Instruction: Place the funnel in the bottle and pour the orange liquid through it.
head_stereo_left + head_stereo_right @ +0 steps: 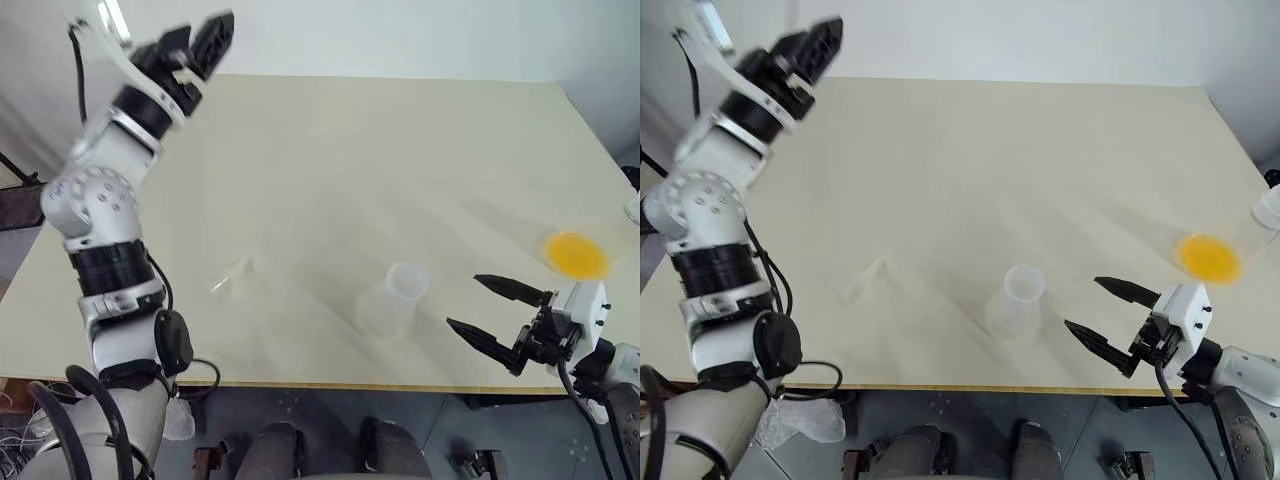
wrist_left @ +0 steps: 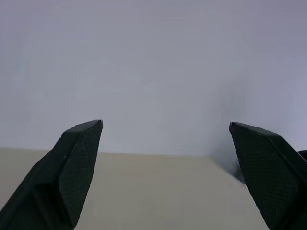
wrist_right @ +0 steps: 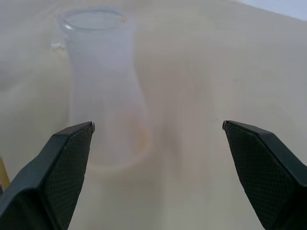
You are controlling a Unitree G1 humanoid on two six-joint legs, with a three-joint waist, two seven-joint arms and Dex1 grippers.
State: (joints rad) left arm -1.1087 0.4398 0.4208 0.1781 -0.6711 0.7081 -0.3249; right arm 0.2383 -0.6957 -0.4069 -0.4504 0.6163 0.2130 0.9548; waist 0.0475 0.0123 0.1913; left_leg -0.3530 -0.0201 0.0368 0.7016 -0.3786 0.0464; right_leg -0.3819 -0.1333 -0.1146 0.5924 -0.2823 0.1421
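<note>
the right gripper (image 1: 493, 306) is hanging open and empty near the bottle (image 1: 393, 300), standing upright on the table (image 1: 330, 160). the left gripper (image 1: 205, 42), jaws wide, is holding nothing. the funnel (image 1: 232, 277), faintly visible, seems to be lying left of the bottle. the orange liquid (image 1: 576, 253) is sitting by the right edge.

beige table (image 1: 400, 160) against pale wall (image 1: 400, 30); small white object (image 1: 1270, 208) at right edge.

Lab-like: bare table (image 1: 350, 160), white walls
</note>
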